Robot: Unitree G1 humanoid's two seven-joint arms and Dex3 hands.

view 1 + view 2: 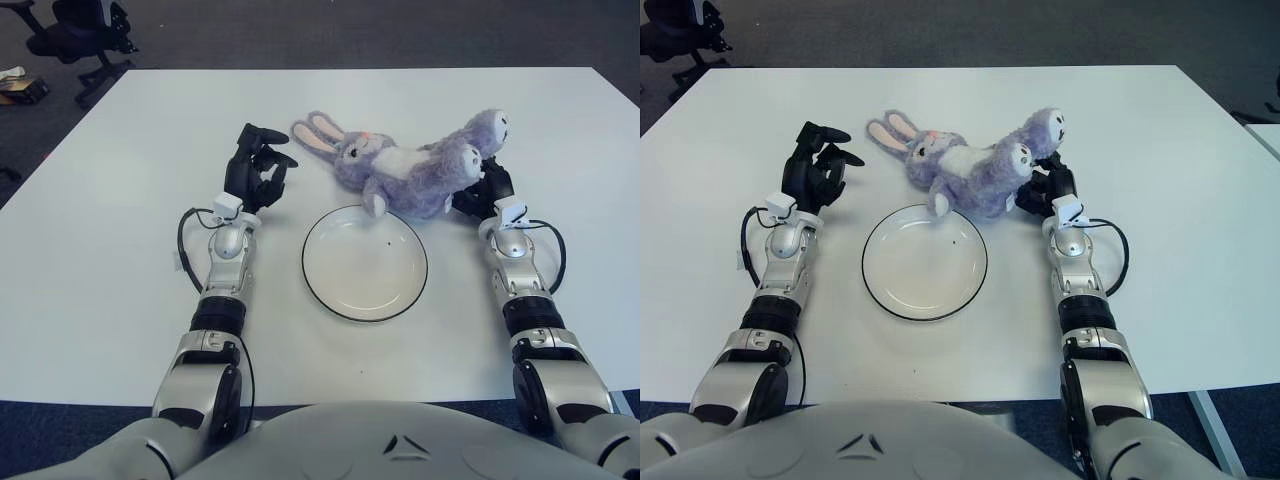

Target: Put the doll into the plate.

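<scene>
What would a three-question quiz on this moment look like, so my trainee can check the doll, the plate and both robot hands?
1. True or false: the doll already lies fully inside the plate.
2. Which robot hand is at the doll's legs?
A. left robot hand
B. right robot hand
C. neither
3. Fill in: the doll lies on the white ____, on the far side of the plate.

Key
1. False. One paw just overlaps the plate's far rim; the body lies on the table behind it.
2. B. Its fingers are hidden behind the legs, so the grip cannot be confirmed. The left robot hand is raised, fingers spread, near the doll's ears and holding nothing.
3. table
</scene>
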